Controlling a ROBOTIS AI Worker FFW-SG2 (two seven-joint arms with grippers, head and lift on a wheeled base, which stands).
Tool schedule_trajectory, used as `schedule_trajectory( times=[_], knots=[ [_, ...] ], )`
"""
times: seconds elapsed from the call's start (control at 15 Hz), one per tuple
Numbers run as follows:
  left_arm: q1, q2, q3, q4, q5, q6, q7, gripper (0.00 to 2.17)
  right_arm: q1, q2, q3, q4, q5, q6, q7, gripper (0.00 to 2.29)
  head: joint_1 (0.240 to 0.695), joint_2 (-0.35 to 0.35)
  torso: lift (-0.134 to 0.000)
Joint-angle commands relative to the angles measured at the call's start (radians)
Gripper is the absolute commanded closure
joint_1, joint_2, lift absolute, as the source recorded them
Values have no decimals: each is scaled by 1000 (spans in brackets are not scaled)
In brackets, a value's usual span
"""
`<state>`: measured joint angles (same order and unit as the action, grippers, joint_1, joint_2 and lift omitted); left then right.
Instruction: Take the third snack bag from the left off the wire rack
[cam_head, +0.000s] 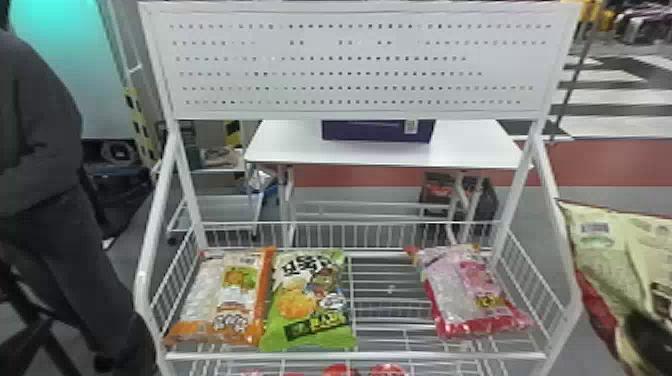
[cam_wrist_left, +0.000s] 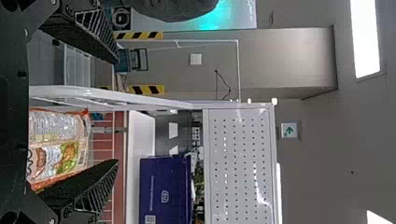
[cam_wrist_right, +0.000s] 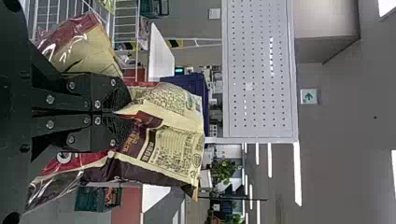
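Snack bag (cam_head: 620, 260), cream and green with a dark red lower band, hangs from the right gripper, beyond the wire rack's right-hand post at the right edge of the head view. The frame edge cuts off its right side, and its lower end merges with a dark form that is hard to make out. In the right wrist view the bag (cam_wrist_right: 163, 135) crumples around the fingers, so its full outline cannot be traced and its print is too small to read.

Right gripper (cam_wrist_right: 119, 112): the two black fingers are pressed together on the upper part of the bag, pinching the film between them; the rest of the bag spreads past the fingertips.

Left gripper (cam_wrist_left: 116, 112): fingers spread wide apart, holding and touching nothing. An orange bag (cam_wrist_left: 56, 144) shows between them, farther off on the rack.

On the rack's shelf lie the orange bag (cam_head: 225, 300), touching a green bag (cam_head: 307, 305) on its right, and a pink bag (cam_head: 467, 295) well apart from both toward the right side. Red items (cam_head: 340, 371) on the level below are cut off by the bottom edge. A perforated back panel (cam_head: 350, 60) tops the rack; behind it stands a white table (cam_head: 465, 147) bearing a blue box (cam_head: 377, 130), its top hidden by the panel.
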<state>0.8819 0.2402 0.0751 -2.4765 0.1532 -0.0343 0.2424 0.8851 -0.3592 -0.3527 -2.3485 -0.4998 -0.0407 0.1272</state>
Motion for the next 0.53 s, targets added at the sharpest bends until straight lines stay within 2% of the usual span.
schedule_trajectory(
  times=[0.0, 0.47],
  knots=[
    [0, 1, 0, -2, 0, 0, 0, 137, 0, -1, 0, 3, 1, 0, 0, 2240, 499, 0, 0],
    [-3, -1, 0, -4, 0, 3, 0, 137, -3, -3, 1, 8, 1, 0, 6, 2240, 499, 0, 0]
  ],
)
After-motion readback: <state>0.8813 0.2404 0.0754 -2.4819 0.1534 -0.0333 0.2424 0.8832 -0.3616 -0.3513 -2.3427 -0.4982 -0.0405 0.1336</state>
